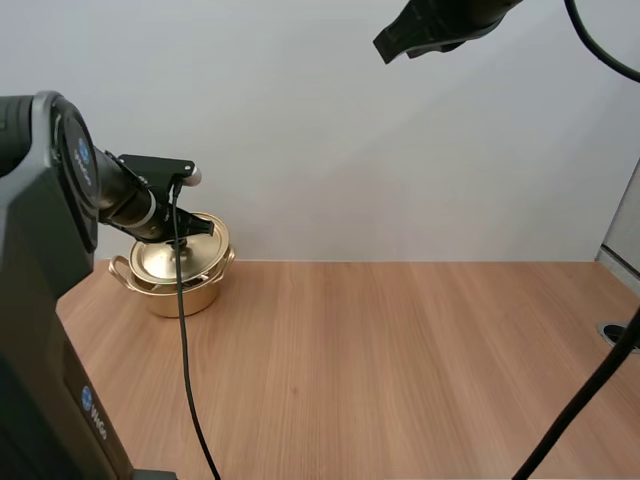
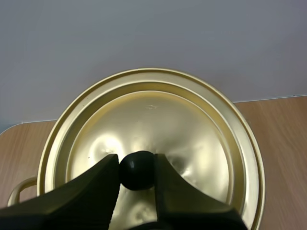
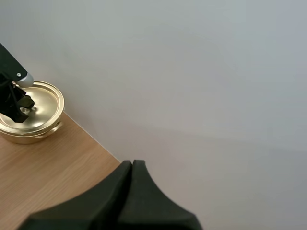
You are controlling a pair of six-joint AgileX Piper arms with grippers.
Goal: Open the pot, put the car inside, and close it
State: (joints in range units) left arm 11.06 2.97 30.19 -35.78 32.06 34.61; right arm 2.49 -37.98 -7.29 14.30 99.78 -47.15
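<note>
The left pincer (image 2: 136, 168) is closed on the black knob (image 2: 137, 171), with 1 finger pressed to each side. Under the knob the gold lid (image 2: 158, 115) is seen, held tilted over the pot (image 1: 180, 297). The pot is found at the middle left of the high view, near the far left corner of the table (image 1: 400, 370). Lowering the lid back onto the pot seems to be the step in hand. The round knob could slip, so it should be gripped tightly and the lid lowered slowly, level onto the rim, so the pot is not pushed. The right pincer (image 1: 392, 45), closed on nothing, is held high at the top, right of middle, well apart from the pot.
</note>
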